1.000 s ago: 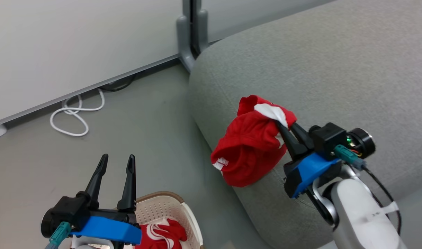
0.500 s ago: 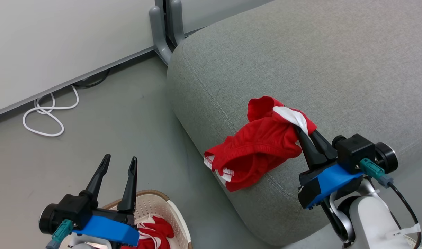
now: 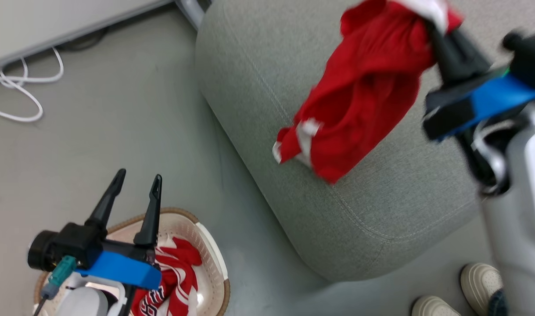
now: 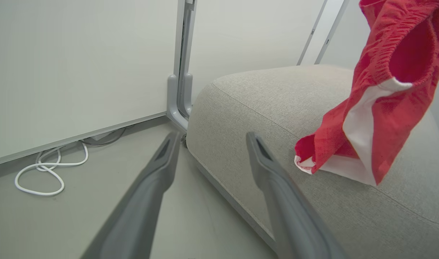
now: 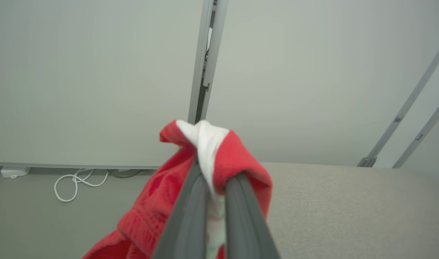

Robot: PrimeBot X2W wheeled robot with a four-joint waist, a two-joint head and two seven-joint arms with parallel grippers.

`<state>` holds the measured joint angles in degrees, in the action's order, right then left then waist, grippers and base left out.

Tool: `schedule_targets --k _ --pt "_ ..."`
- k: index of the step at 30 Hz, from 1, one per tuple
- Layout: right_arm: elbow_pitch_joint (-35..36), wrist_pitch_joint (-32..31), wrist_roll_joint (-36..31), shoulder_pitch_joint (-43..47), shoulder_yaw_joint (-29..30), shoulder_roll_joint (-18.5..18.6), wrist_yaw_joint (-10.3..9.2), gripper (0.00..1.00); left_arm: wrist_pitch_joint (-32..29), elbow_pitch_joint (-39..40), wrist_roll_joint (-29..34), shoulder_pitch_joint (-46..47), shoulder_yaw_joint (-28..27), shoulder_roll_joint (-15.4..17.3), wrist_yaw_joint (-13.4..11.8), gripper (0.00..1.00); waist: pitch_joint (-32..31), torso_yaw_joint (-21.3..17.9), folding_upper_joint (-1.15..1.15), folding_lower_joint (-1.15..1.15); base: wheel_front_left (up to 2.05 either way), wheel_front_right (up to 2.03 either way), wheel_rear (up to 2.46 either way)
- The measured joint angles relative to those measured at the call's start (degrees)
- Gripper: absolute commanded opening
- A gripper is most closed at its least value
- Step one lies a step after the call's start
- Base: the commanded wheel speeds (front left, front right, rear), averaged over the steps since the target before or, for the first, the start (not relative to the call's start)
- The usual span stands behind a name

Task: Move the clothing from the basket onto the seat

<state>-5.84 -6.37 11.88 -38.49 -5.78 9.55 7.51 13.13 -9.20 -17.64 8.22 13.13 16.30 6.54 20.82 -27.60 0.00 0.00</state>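
In the head view the right gripper (image 3: 434,26) was clenched on the bunched top fold of a red garment (image 3: 364,92), which hung blurred, down and to the left of its fingers. The seat (image 3: 381,210) lay beneath that gripper, and the garment's low hem was over the cushion, close to its rounded front edge. The left gripper (image 3: 138,175) stood released, fingers spread and holding nothing, directly above the basket (image 3: 214,259). The remaining clothing (image 3: 179,267) lay heaped there under its wrist. A pair of shoes (image 3: 478,281) stood on the floor (image 3: 118,131) below the right arm.

In the left wrist view the spread fingers pointed at the seat's corner. The garment dangled up and to their right, its white-lined hem at or just above the cushion; contact could not be told.

In the right wrist view the two fingers were pressed together on a white-and-red fold at their tips. The rest of the cloth fell away below and to the left, with the seat ahead and to the right.

The carry looked nearly done, with the release not yet made. Letting go with the cloth so near the front edge risked it slumping over the rounded edge onto the floor. The pinch took only a small fold, so a quick swing could tug it free early. The person's feet close to the arm made any wide move hazardous.
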Motion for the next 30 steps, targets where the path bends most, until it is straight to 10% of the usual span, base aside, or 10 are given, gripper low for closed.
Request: schedule_targets --k 11,22,24,25,30 --pt "-10.59 -0.58 1.12 -23.17 14.6 8.9 -0.02 0.0 -4.72 8.42 1.53 5.2 -0.49 5.47 0.05 1.0 12.18 2.79 0.0 0.01 0.0 0.0 0.0" --pt "-30.16 0.25 -3.49 -25.21 25.31 8.69 -0.01 0.0 -4.12 10.39 1.52 7.25 0.76 5.19 -0.03 1.0 18.73 10.46 0.0 0.02 0.0 0.0 0.0" --pt "-33.31 0.38 -4.55 -24.26 26.36 8.68 -0.02 0.47 -3.74 9.62 1.49 7.37 1.21 4.86 -0.02 1.0 18.93 11.72 0.0 0.01 0.0 0.0 0.0" --pt "-34.71 0.44 -4.97 -24.0 26.8 8.69 -0.02 0.96 -3.37 9.31 1.4 7.39 1.35 4.68 -0.02 1.0 18.91 12.24 0.0 0.01 0.0 0.0 0.0" --pt "-39.77 1.32 -7.35 -22.65 28.21 8.87 -0.01 1.0 -1.92 6.89 0.8 7.47 1.94 3.64 -0.02 1.0 16.95 13.7 0.0 0.0 0.0 0.0 0.0"
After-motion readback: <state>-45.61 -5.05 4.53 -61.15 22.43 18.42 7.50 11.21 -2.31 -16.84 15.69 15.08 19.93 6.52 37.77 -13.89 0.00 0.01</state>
